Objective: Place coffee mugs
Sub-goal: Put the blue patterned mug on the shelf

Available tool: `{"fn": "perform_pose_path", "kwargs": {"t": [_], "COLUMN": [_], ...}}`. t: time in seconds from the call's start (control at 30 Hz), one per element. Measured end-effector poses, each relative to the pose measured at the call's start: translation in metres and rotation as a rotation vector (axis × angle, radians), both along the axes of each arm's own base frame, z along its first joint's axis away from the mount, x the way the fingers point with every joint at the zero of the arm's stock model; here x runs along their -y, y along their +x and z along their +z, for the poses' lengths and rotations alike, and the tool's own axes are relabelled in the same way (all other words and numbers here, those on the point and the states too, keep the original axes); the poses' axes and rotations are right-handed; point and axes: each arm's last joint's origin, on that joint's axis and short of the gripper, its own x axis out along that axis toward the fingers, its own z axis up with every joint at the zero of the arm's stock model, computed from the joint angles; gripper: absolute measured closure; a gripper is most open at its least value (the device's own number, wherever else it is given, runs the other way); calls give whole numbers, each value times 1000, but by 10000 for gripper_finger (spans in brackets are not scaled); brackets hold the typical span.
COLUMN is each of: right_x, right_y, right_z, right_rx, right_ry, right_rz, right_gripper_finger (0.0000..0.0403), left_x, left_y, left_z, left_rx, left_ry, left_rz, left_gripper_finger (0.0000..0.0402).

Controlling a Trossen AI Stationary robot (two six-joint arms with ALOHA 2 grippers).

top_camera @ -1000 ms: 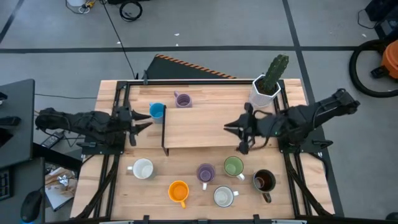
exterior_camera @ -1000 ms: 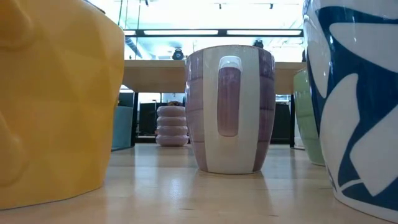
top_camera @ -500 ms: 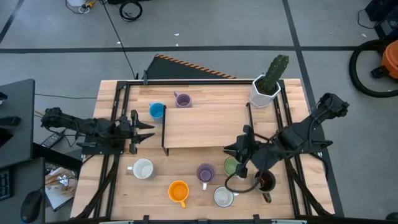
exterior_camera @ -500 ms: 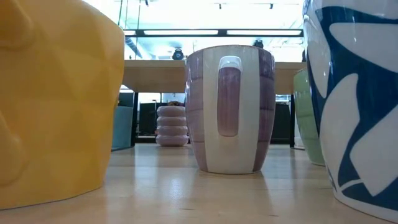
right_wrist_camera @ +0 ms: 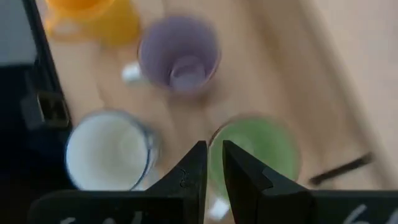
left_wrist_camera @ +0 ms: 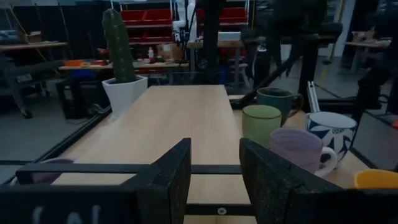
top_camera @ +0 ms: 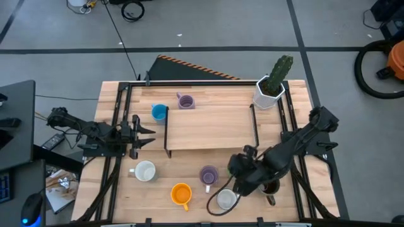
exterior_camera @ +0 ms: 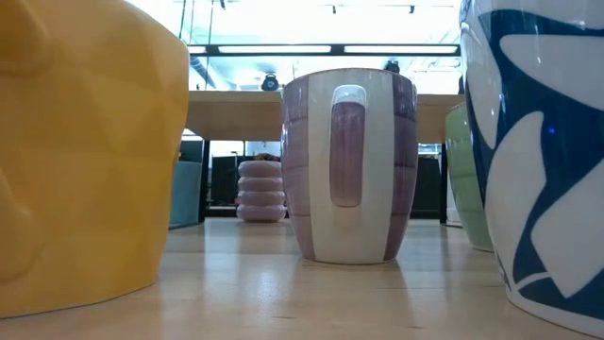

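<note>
On the near half of the table stand a white mug [top_camera: 145, 171], an orange mug [top_camera: 181, 193], a lavender mug [top_camera: 209, 175], a white-and-blue mug [top_camera: 226, 200] and a dark brown mug [top_camera: 271, 186]. A blue mug [top_camera: 159, 112] and a second lavender mug [top_camera: 185, 101] stand farther back. My right gripper [right_wrist_camera: 212, 155] points down above the green mug [right_wrist_camera: 258, 155], open by only a narrow gap, with nothing in it. In the high view my right gripper [top_camera: 240, 169] hides that mug. My left gripper [left_wrist_camera: 214, 168] waits open at the table's left [top_camera: 148, 130].
A raised wooden platform [top_camera: 208, 126] spans the table's middle. A white planter with a cactus [top_camera: 270, 88] stands at the far right corner. A dark cable loop [top_camera: 218, 194] hangs from my right arm over the near mugs. Black frame rails [top_camera: 117, 157] run along both sides.
My right gripper has swung from over the platform's right end toward the table's near edge and down, tipping from nearly level to pointing steeply down above the green mug. My left arm has drawn in a little at the left edge. No mug has moved.
</note>
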Motion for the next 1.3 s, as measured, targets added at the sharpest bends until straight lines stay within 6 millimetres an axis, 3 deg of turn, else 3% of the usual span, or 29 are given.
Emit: {"fn": "perform_pose_path", "kwargs": {"t": [0.13, 0.33, 0.63, 0.8, 1.07, 1.3], "right_x": [3, 12, 21, 14, -8, -17], "right_y": [6, 10, -7, -12, -27, -23], "right_z": [-18, -23, -24, -23, -30, -41], "right_rx": [-158, -243, -475, -556, -565, -555], "right_ry": [67, 133, 153, 236, 255, 365], "right_rz": [-80, -190, -351, -401, -558, -670], "right_gripper_finger": [344, 317, 228, 190, 199, 205], "left_x": [0, 0, 0, 0, 0, 0], "left_y": [0, 0, 0, 0, 0, 0], "left_z": [0, -2, -3, -3, -3, -3], "left_rx": [-3, -26, -31, -31, -34, -34], "left_ry": [7, 62, 60, 59, 60, 61], "left_rz": [2, 9, 10, 10, 10, 10], "left_gripper_finger": [260, 260, 260, 260, 260, 260]}}
